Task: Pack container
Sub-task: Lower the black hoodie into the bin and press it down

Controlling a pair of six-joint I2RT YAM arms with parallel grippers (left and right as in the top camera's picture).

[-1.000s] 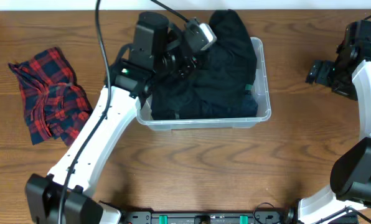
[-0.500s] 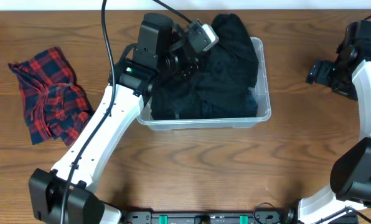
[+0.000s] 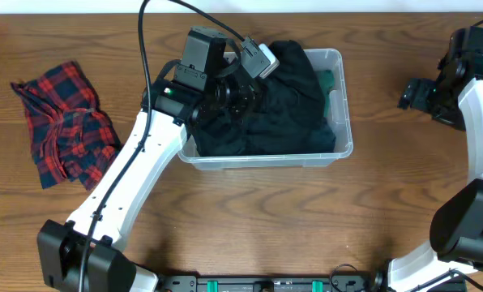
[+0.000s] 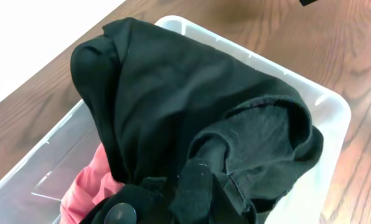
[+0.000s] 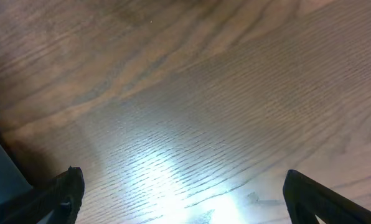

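The clear plastic container (image 3: 344,122) stands at the back middle of the table, filled by a black garment (image 3: 286,105). A bit of green cloth (image 3: 329,81) shows at its right wall. In the left wrist view the black garment (image 4: 173,93) is heaped in the container (image 4: 322,118), with pink cloth (image 4: 92,186) under it. My left gripper (image 3: 240,96) is raised above the container, shut on the black garment (image 4: 198,193). My right gripper (image 5: 182,193) is open and empty over bare wood at the far right (image 3: 413,93).
A red and navy plaid garment (image 3: 63,122) lies crumpled on the wooden table (image 3: 250,219) at the left. A black cable (image 3: 148,49) arcs over the left arm. The table's back edge runs just behind the container.
The black garment has sunk lower and further left into the container, still hanging over the back rim; green cloth now shows at the right wall. My left gripper shifted slightly. The right arm is still.
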